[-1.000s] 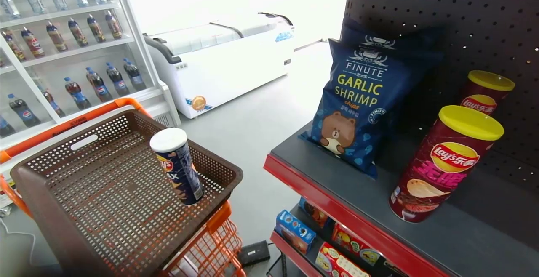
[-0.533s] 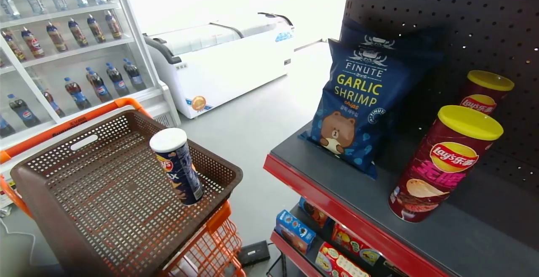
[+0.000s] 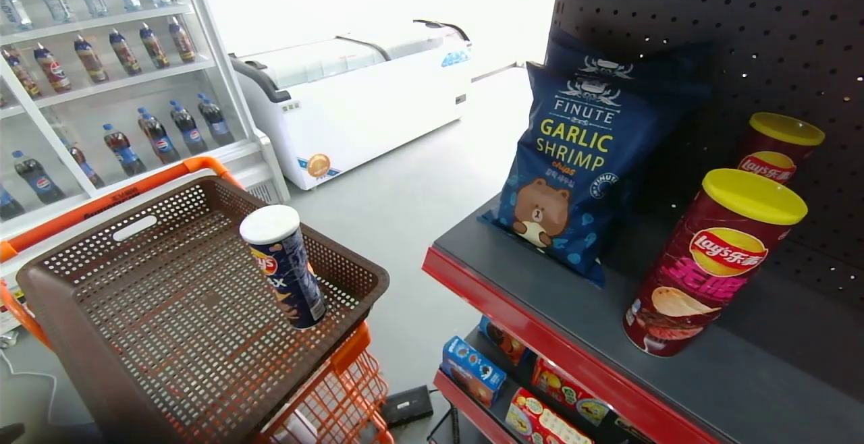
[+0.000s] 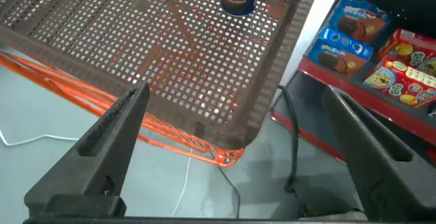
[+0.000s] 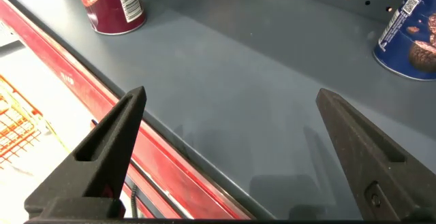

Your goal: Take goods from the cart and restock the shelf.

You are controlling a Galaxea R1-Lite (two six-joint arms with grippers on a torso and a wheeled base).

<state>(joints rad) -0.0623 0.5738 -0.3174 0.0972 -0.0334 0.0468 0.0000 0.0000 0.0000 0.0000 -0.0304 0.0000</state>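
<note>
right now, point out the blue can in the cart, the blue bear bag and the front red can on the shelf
blue can (image 3: 289, 279), head view, middle of its side
blue bear bag (image 3: 574, 160), head view, front panel centre
front red can (image 3: 705, 281), head view, middle of its side

Lettering on blue bag (image 3: 580, 160); logos on red canister (image 3: 709, 268), blue canister (image 3: 287, 268).

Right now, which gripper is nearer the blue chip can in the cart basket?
Left. The left gripper is open outside a corner of the brown basket, aimed at the blue chip can standing inside. The right gripper is open over the grey shelf, well away from it.
</note>
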